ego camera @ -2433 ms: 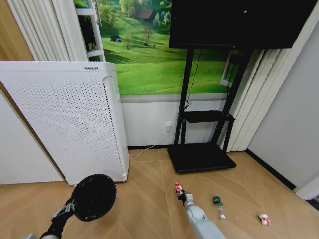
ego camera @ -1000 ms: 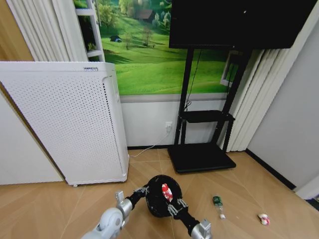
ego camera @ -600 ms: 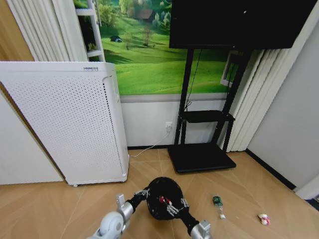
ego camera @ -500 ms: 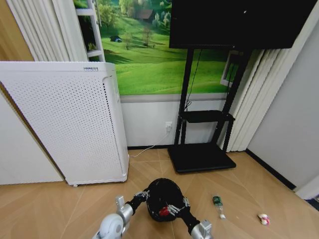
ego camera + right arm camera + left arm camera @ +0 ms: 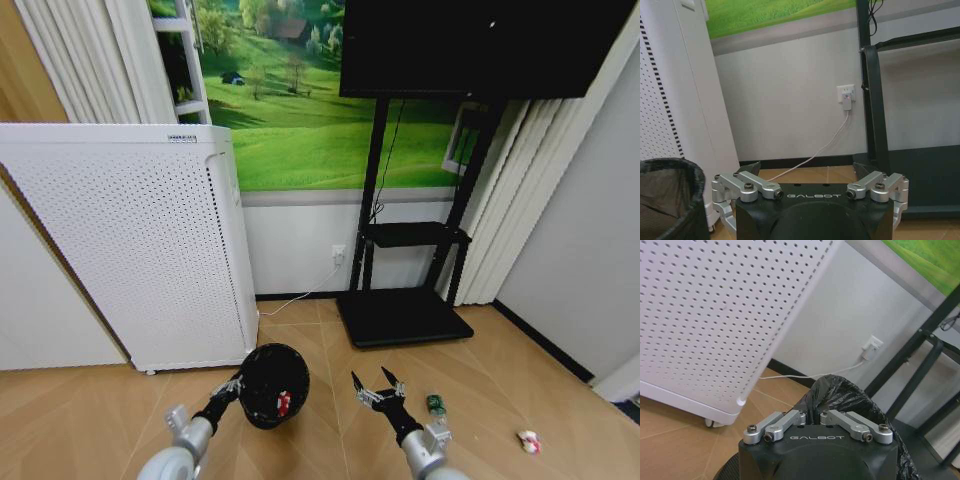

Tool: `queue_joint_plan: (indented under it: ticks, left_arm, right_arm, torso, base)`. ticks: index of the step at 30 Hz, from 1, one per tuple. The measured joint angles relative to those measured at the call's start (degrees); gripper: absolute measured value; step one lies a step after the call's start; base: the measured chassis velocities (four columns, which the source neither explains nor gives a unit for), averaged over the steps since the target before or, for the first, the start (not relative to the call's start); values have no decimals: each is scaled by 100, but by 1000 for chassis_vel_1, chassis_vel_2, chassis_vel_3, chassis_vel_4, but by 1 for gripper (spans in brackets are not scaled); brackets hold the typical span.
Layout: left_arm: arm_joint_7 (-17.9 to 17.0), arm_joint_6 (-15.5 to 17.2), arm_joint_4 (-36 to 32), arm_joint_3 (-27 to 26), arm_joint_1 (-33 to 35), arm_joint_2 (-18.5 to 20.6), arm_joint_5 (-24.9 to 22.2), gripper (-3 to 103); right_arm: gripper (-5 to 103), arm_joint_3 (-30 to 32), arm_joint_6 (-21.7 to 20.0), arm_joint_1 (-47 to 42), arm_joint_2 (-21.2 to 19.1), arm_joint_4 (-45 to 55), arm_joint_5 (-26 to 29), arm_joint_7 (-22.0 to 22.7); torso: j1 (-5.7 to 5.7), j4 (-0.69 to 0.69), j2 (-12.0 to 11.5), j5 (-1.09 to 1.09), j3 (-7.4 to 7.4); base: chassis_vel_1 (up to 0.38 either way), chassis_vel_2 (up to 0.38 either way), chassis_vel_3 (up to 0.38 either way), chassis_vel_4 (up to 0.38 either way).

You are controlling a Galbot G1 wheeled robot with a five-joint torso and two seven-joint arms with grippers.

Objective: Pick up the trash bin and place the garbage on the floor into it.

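The white air purifier (image 5: 130, 240) stands on the left. Just in front of it, the left gripper (image 5: 232, 385) pinches the rim of the trash bin (image 5: 273, 385) – 1 red-and-white can (image 5: 284, 402) lies inside. Right of the trash bin, the right gripper (image 5: 374, 386) hangs with fingers spread, holding nothing. Farther right on the floor lie the green bottle (image 5: 437, 404) and another red-and-white piece (image 5: 529, 440).
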Motion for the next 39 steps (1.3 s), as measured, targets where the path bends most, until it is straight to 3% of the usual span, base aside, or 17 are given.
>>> queue_joint_plan:
  ticks: [9,21,27,29,35,39]
  left_arm:
    - [89,-52,-66,-691,215,-111,-123,7]
    - [98,-55,1,-982,200,-45,-294,7]
    - [131,-54,68,-1120,194,-31,-370,7]
    - [168,-60,120,-1272,201,-10,-421,7]
    - [272,-159,330,-1545,194,117,-92,7]
    - [311,-197,372,-1622,239,155,84,7]
  right_arm:
    - [100,176,49,-136,-139,-62,-70,-12]
    - [100,34,68,-61,1,-438,-414,27]
    - [100,-123,-119,197,143,-1001,-898,493]
    - [100,-176,-223,453,229,-1410,-1066,766]
    - [100,-395,-713,821,369,-2031,-903,1022]
    - [100,-564,-793,1061,459,-2450,-933,1053]
  torso:
    - [0,-1,0,1,0]
    - [1,0,0,0,1]
    - [1,-5,-1,4,2]
    - [1,0,-1,2,1]
    - [1,1,-1,-2,1]
    - [1,-2,0,1,1]
  base:
    - [-185,-194,198,174]
    - [-278,-293,280,281]
    - [-246,-278,274,234]
    - [-35,-71,102,27]
    - [57,31,-33,-24]
    - [45,51,-81,-50]
